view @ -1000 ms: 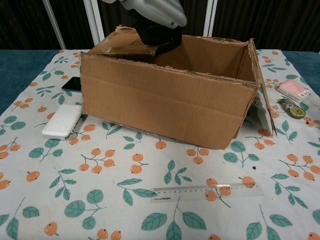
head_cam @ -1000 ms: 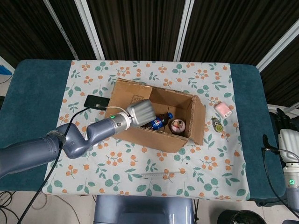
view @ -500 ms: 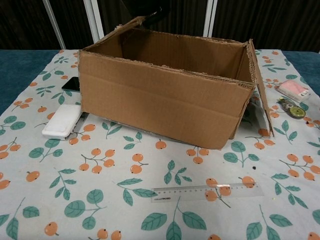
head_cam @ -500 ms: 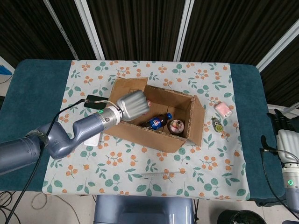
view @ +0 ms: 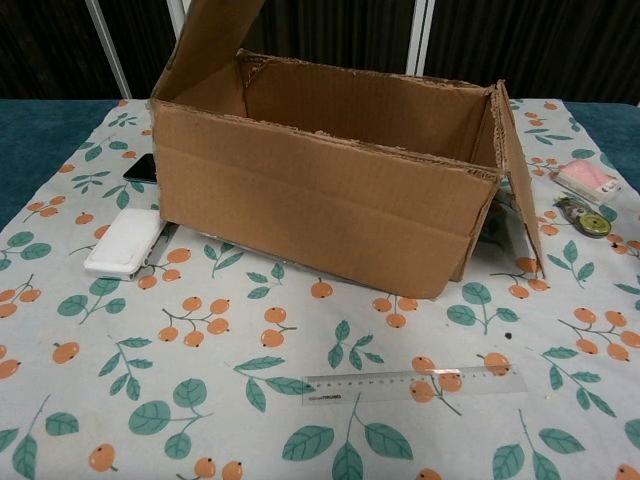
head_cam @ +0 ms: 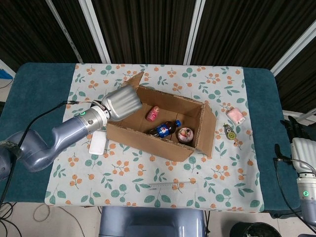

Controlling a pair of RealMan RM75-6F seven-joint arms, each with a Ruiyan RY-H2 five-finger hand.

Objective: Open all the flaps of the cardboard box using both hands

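The cardboard box (head_cam: 158,140) (view: 320,200) stands mid-table with its top open. A pink item (head_cam: 152,114), a blue-labelled bottle (head_cam: 165,128) and a round cup (head_cam: 186,133) lie inside. My left hand (head_cam: 121,103) is at the box's left end, against the left flap (view: 210,40), which stands up and leans inward. Its fingers are hidden under the back of the hand, and the chest view does not show this hand. The right flap (head_cam: 210,131) (view: 515,170) hangs down outside. My right hand (head_cam: 297,145) rests off the table's right edge, holding nothing, with its fingers straight.
A white case (head_cam: 98,144) (view: 125,242) and a black phone (view: 140,168) lie left of the box. A clear ruler (head_cam: 160,185) (view: 415,385) lies in front. A pink object (head_cam: 236,116) (view: 588,182) and a small green tape measure (head_cam: 229,132) (view: 582,218) lie to the right.
My left hand moved out of the box to the left, and the left flap swung from folded over the opening to upright. The box shifted slightly. The right hand stayed put.
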